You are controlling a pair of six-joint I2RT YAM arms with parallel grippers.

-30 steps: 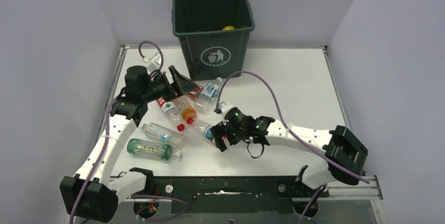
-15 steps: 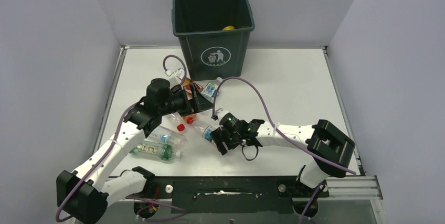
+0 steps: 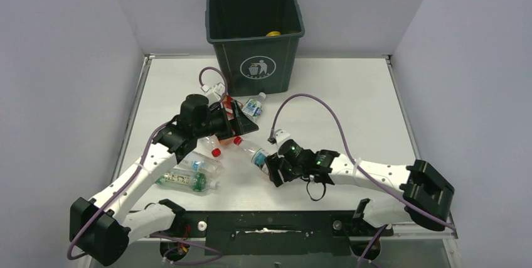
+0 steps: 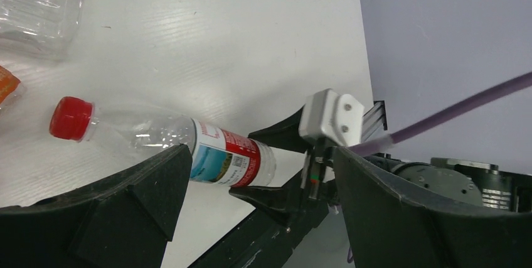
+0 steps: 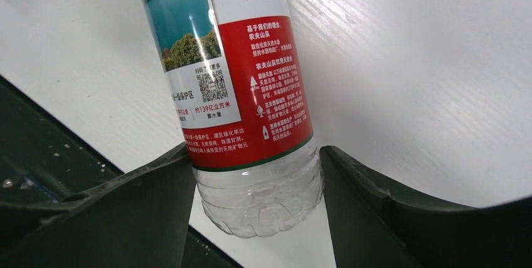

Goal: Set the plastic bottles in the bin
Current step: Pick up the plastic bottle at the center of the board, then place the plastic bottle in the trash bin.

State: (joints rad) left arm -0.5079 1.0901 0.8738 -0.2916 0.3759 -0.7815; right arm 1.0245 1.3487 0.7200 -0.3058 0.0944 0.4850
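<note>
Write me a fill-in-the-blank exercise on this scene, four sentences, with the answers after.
1. The bin at the far edge of the table is dark ___.
2. The right gripper clasps a bottle whose cap is ___.
3. The left gripper hangs above the table with its jaws ___.
4. The symbol on the bin's front is ___.

Missing words: green; red; open; white.

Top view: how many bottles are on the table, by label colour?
Blue-label bottles: 2
Green-label bottles: 1
Red-label bottles: 2
Orange-label bottles: 1
Label-hidden bottles: 1
Total: 7, some partly under the left fingers.
</note>
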